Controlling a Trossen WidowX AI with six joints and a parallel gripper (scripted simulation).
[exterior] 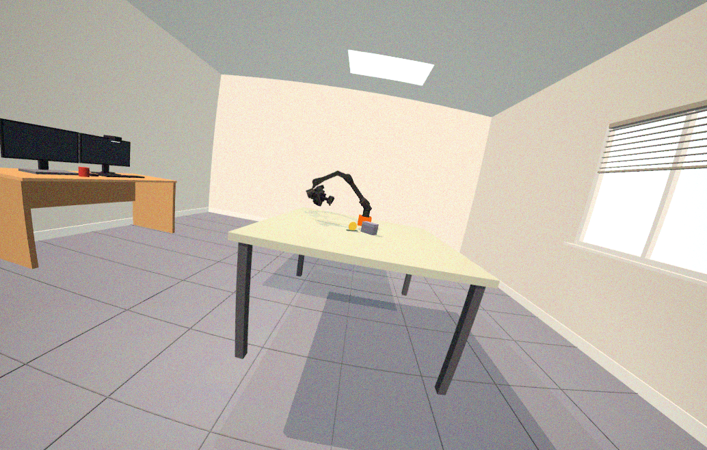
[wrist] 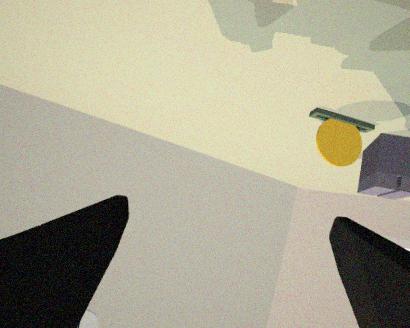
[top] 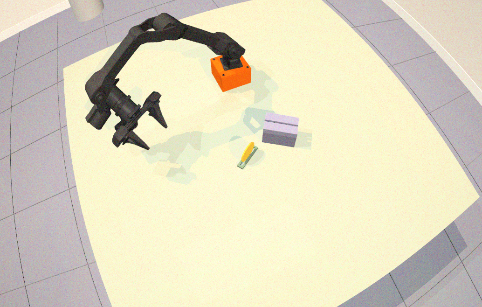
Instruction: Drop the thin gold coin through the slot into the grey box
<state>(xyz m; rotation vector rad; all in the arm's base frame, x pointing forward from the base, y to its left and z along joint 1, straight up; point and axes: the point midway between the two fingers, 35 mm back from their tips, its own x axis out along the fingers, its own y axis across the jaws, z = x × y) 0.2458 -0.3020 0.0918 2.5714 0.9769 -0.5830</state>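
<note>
The gold coin stands on edge in the dark-green holder near the middle of the table. The grey box sits just beside it, its narrow slot running along the lid. My gripper is open and empty. It hangs in the air well to the left of the coin, far from both coin and box.
The arm's orange base stands behind the box on the pale yellow table. A desk with monitors stands far off at the left wall.
</note>
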